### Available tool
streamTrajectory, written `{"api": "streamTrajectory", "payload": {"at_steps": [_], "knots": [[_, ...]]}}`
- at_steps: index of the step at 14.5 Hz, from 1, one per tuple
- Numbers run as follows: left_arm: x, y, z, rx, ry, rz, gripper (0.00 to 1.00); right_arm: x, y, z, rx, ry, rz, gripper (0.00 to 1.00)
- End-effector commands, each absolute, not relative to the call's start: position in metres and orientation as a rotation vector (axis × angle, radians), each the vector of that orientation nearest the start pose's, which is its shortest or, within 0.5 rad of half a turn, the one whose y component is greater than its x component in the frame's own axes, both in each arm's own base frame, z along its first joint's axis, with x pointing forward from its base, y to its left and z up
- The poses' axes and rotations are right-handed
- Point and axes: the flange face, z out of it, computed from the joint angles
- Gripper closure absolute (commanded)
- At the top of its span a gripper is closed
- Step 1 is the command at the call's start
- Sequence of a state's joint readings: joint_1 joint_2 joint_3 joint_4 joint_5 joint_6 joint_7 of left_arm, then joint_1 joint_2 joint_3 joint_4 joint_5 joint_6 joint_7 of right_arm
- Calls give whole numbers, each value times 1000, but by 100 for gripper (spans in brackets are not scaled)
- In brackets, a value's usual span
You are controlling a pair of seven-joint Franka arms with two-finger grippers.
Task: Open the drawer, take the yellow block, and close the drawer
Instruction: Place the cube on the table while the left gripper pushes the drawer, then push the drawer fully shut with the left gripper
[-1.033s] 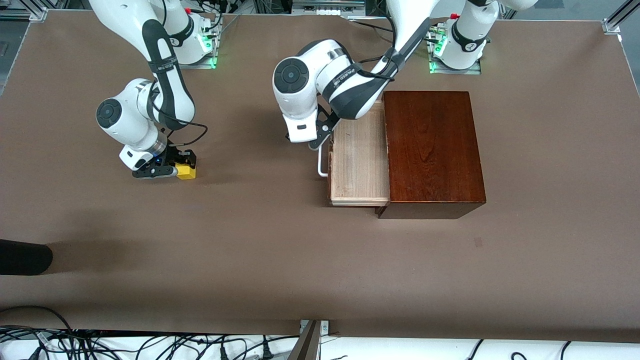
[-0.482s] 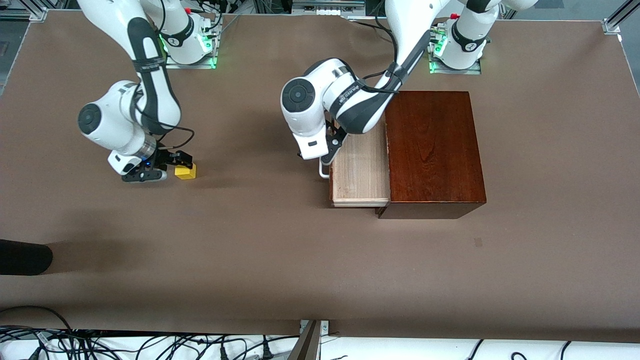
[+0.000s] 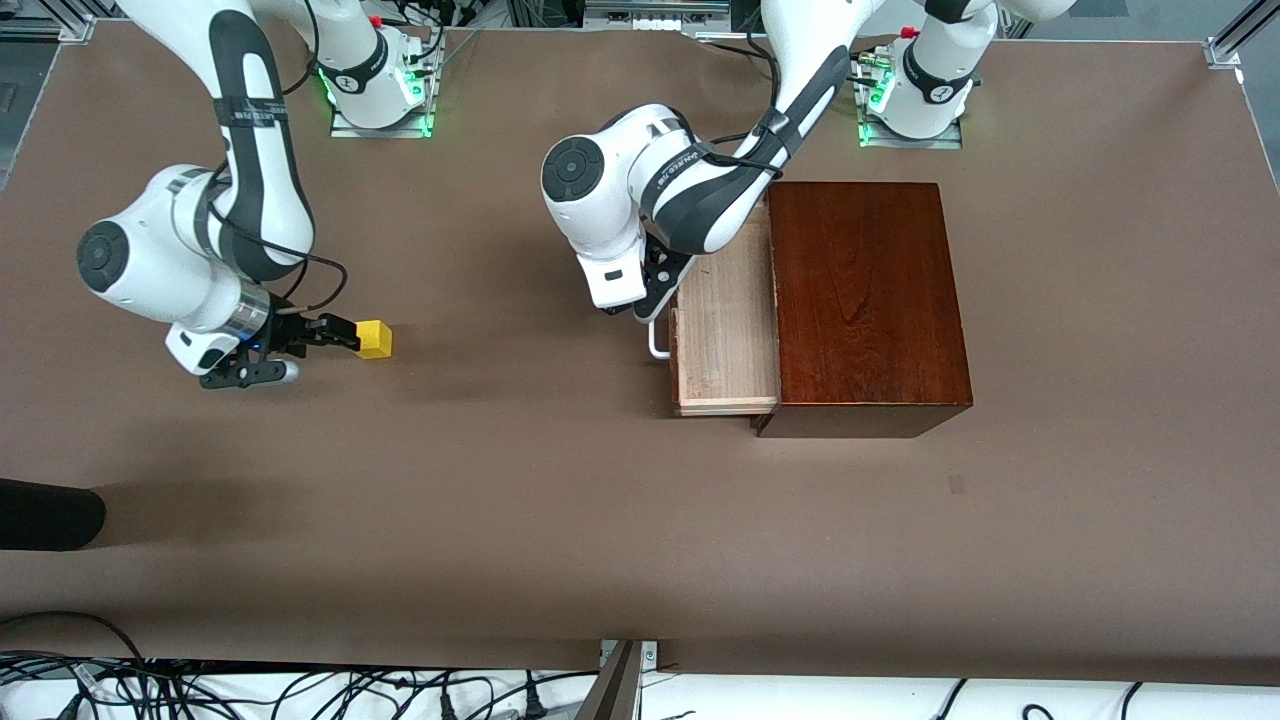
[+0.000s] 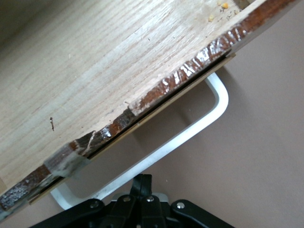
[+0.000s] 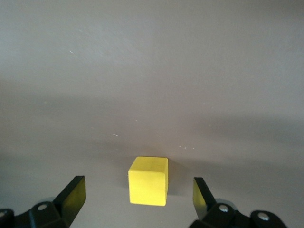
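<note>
Front view, block: I see the yellow block (image 3: 374,339) sitting on the brown table (image 3: 500,500), toward the right arm's end and well apart from the wooden box (image 3: 865,300).
Front view, right gripper: the right gripper (image 3: 290,352) is raised well above the table and the block, its fingers spread and nothing between them.
Front view, drawer: the drawer (image 3: 727,330) is partly pulled out of the box toward the right arm's end, its pale tray bare on what I can see.
Front view, left gripper: the left gripper (image 3: 652,305) is at the drawer's front, by the white handle (image 3: 657,345).
Left wrist view: I look at the drawer (image 4: 109,76) front edge and the white handle (image 4: 190,133) up close; the left gripper (image 4: 141,187) has its fingertips pressed together just beside the handle bar, closed with nothing between them.
Right wrist view: the yellow block (image 5: 148,181) rests on the table (image 5: 152,71), ahead of the open right gripper (image 5: 137,199); both fingers (image 5: 71,197) stand clear of it.
</note>
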State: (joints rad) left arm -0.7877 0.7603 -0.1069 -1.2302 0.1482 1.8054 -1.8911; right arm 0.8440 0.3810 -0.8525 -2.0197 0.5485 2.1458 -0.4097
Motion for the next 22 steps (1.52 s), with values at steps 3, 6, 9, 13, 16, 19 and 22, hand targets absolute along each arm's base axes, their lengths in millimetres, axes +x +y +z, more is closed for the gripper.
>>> {"api": "streamTrajectory", "payload": {"at_steps": [3,6,9,13,16,19,22], "knots": [[484,-508,316,-2498,-1334,-78,100,613,28,386,-2953,-149,113,0],[488,-489,319,-2469,-1379,-20,100,630,24,431,-2944,-152,126,0],[493,-468,328,-2450,-1418,23,100,641,46,486,-2969,-85,166,0],[493,-437,320,-2417,-1445,43,100,637,51,525,-2984,-100,142,0],[496,-423,307,-2410,-1406,55,100,626,64,548,-3033,-95,118,0],[498,-418,304,-2407,-1400,63,100,609,59,542,-3069,-2,148,0],[507,-395,305,-2432,-1315,42,100,586,62,537,-3093,91,158,0]]}}
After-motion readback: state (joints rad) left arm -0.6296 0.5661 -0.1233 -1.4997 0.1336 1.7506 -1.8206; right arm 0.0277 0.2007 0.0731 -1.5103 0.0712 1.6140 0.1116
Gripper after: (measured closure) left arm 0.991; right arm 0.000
